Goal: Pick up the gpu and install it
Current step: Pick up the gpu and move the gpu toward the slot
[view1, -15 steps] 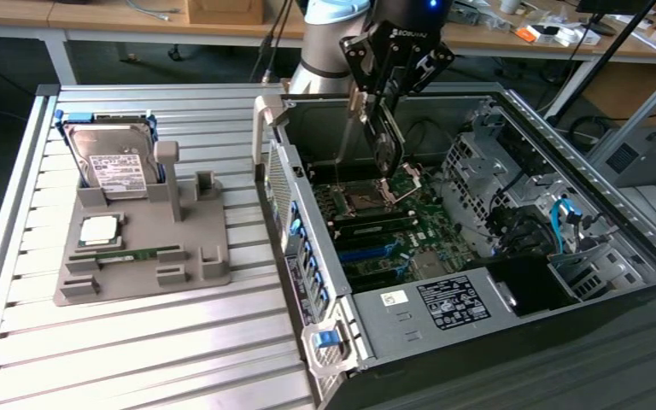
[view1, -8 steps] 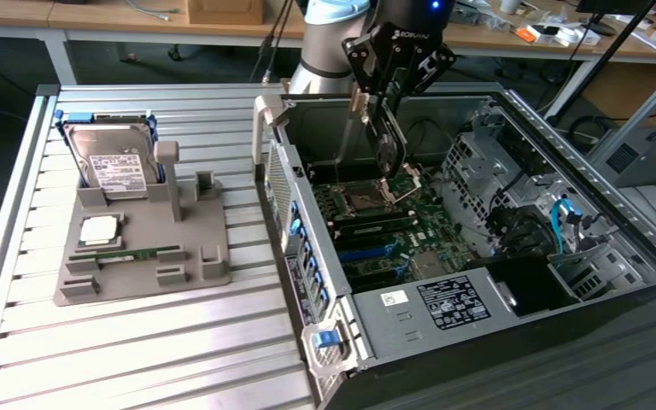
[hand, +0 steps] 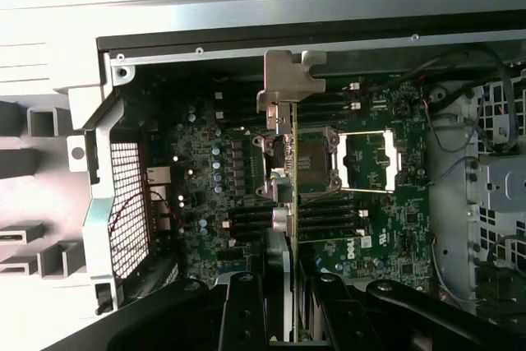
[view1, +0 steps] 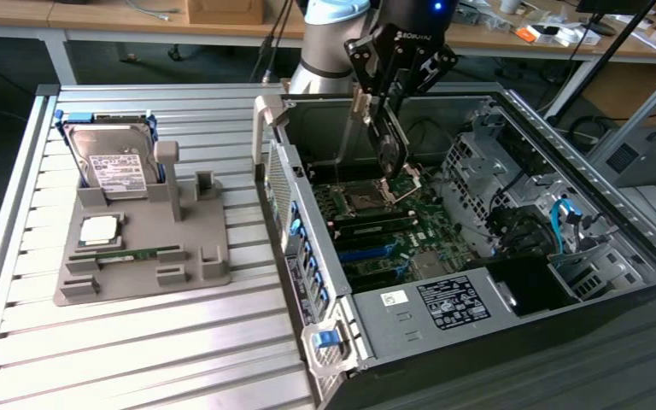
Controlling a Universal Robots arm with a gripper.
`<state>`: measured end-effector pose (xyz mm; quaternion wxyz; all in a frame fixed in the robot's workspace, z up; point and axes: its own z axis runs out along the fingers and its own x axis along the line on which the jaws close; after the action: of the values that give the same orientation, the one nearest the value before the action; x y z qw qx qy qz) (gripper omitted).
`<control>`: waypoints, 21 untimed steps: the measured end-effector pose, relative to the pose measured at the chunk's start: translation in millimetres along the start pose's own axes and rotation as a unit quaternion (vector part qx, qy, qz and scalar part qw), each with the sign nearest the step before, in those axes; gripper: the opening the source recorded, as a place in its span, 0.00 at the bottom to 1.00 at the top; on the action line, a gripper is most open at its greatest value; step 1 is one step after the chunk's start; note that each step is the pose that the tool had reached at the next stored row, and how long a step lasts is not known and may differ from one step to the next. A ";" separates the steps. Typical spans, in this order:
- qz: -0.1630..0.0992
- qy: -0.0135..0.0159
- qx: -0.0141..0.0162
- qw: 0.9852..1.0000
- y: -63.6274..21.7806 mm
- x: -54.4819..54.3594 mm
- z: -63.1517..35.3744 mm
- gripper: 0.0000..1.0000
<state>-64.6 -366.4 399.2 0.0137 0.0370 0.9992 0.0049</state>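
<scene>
We found the gripper [view1: 381, 104] near twelve o'clock in the exterior view, poised over the open computer case [view1: 288, 184], which spread from the middle of the scene out toward four o'clock. Its jaws were clamped on the gpu [view1: 389, 145]. The card hung from them toward six o'clock, with its long axis close to upright and its lower end just above the motherboard [view1: 419, 205], but we could not tell whether it touched. That lower end lay near the processor socket [view1: 365, 202], just to its one o'clock side.

From the wrist we looked along the gpu [hand: 293, 195] edge-on. It showed as a thin line running away from the black fingers [hand: 243, 310], which pressed on its two faces. The silver end bracket [hand: 290, 80] was at the far end, near the case wall, and the motherboard [hand: 205, 178] lay on both sides of the card.

We judged that the card had been lifted and brought inside the case but was not yet seated. The relation that mattered was the card's lower edge against the board beneath it.

Out at nine o'clock in the exterior view stood the grey fixture [view1: 208, 265], well apart from the gripper. The hard drive [view1: 117, 166] leaned in its ten o'clock corner.
</scene>
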 end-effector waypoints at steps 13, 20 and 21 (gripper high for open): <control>0.000 0.000 0.000 1.000 -2.7 -5.1 0.9 0.27; 0.000 0.000 0.000 1.000 -3.3 -7.4 1.8 0.27; 0.000 0.000 0.000 1.000 -3.4 -7.9 1.9 0.27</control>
<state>-57.0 -370.3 397.5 0.0137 0.0369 0.9992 0.0047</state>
